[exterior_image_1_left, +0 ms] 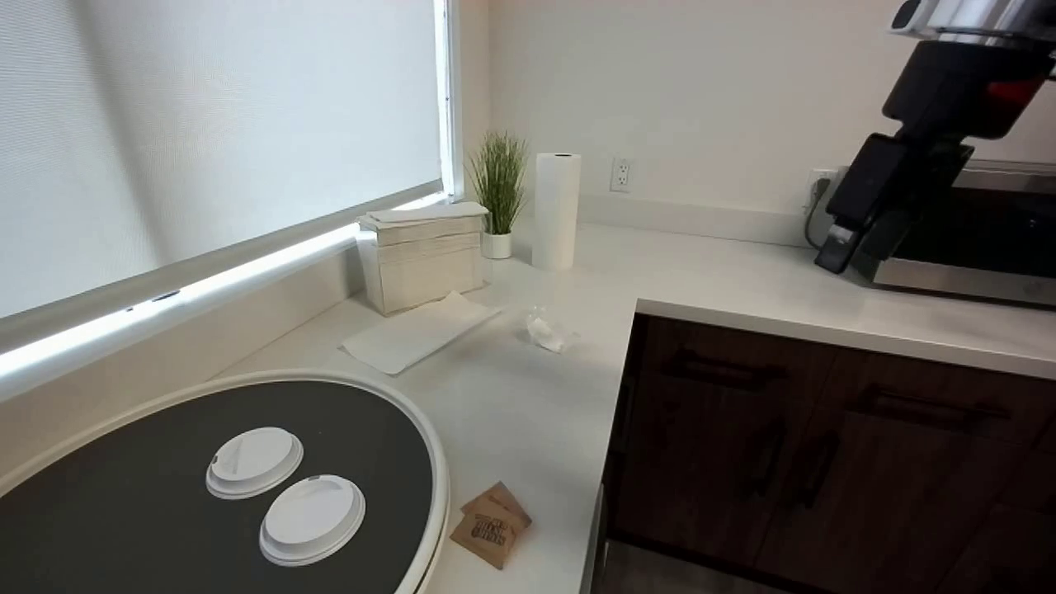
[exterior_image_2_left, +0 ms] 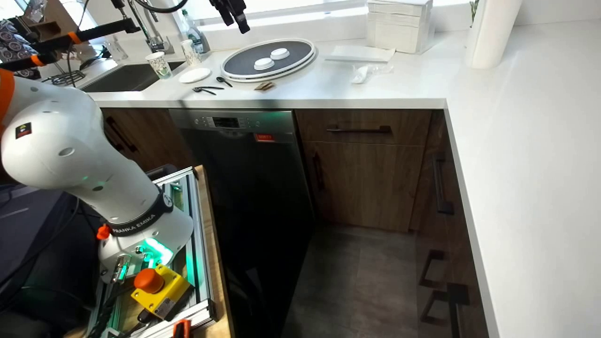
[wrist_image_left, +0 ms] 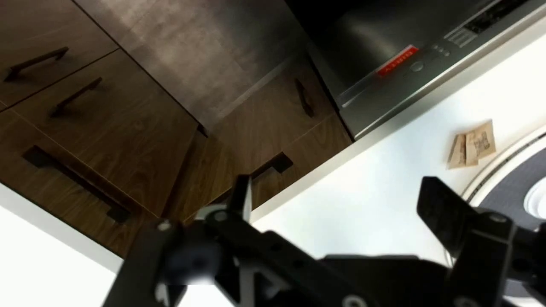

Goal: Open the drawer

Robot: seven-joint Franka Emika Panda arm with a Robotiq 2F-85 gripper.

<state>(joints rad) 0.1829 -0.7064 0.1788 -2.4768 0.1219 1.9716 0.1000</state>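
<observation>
Here's the white L-shaped countertop, wrapping the corner and capping the dark wood cabinets beneath. In front stands the Franka arm, probably placed there so it can pull a front outward. The dishwasher comes next, and just beside it, under the counter, a shallow wood-fronted drawer, closed! Two similar drawers sit closed round the corner; I can't tell which is wanted. Up top, a round tray. Now the gripper: hanging well apart from every front, jaws wide, holding nothing, apparently ready for a bar handle, which stands proud so fingers can hook behind it. On the tray, two white cup lids lie flat, likely kept together for coffee; just off its rim, brown paper packets; and last, the dishwasher's red DIRTY tag, presumably a warning to whoever unloads it.
</observation>
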